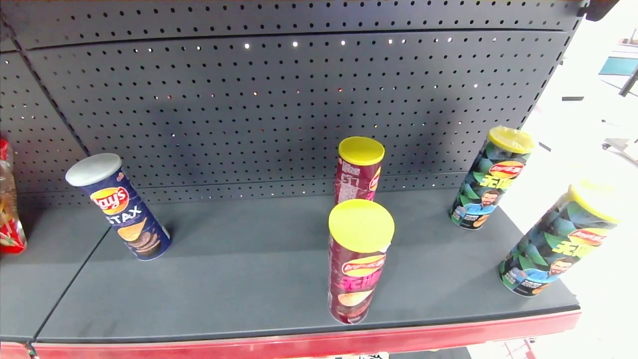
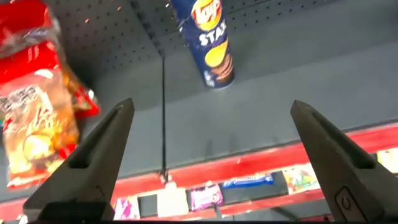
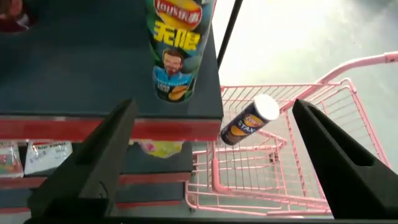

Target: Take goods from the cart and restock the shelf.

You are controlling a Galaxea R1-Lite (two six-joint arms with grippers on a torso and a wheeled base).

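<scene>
Two grippers were empty, each with its fingers spread wide. The left gripper (image 2: 212,106) hung before the left part of the shelf (image 2: 280,106), low by its red front edge. The blue chip can (image 2: 208,43) stood beyond it and a red snack bag (image 2: 37,93) lay off to one side.

The right gripper (image 3: 214,102) hung past the shelf's right end, above the pink cart (image 3: 348,143). It was probably held open there in readiness for the dark blue chip can (image 3: 249,121) in the basket. That can lay on its side, its long axis slanting across the basket, base end nearer the shelf and white lid end farther from it. Whether it lay flat or leaned on the wire could not be told. A grasp across its body would likely suit.

On the shelf the stock stood upright, lids up, seemingly grouped by kind from front to back. The front green chip can (image 1: 558,239) stood at the right corner with the rear green chip can (image 1: 491,177) behind it. The front maroon chip can (image 1: 360,259) and the rear maroon chip can (image 1: 360,169) stood mid-shelf, one behind the other.
</scene>
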